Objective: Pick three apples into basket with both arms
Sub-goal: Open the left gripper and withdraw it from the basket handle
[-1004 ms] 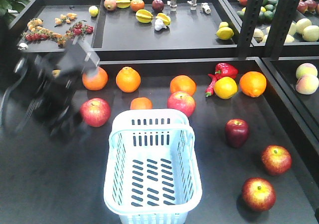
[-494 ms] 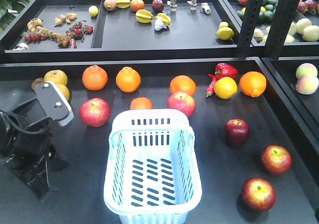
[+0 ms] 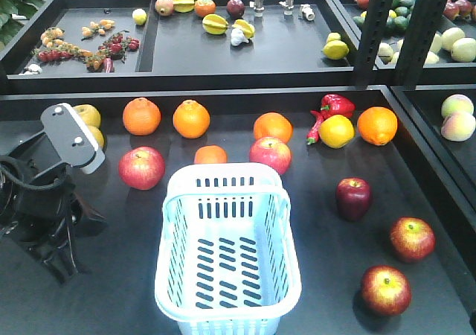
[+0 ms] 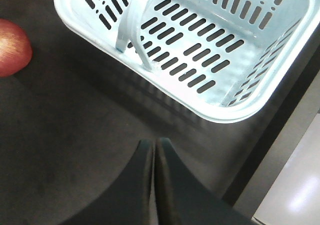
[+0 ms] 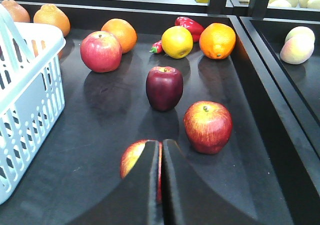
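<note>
Basket [image 3: 223, 318] lies with its long axis front-to-back; left tool [image 4: 154, 142] and right tool [image 5: 161, 144] are both pressed together.

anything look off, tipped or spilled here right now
Nothing stands out. The basket sits upright and empty, and the dark apple and two red apples rest stem-up on the table to its right, none touching.

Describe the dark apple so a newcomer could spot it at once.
Find the pale blue basket in the middle of the front tray. Right of it sit three apples; the maroon apple is the one nearest the basket. It alone is evenly dark wine-red, while the other two apples are brighter with yellow patches.
</note>
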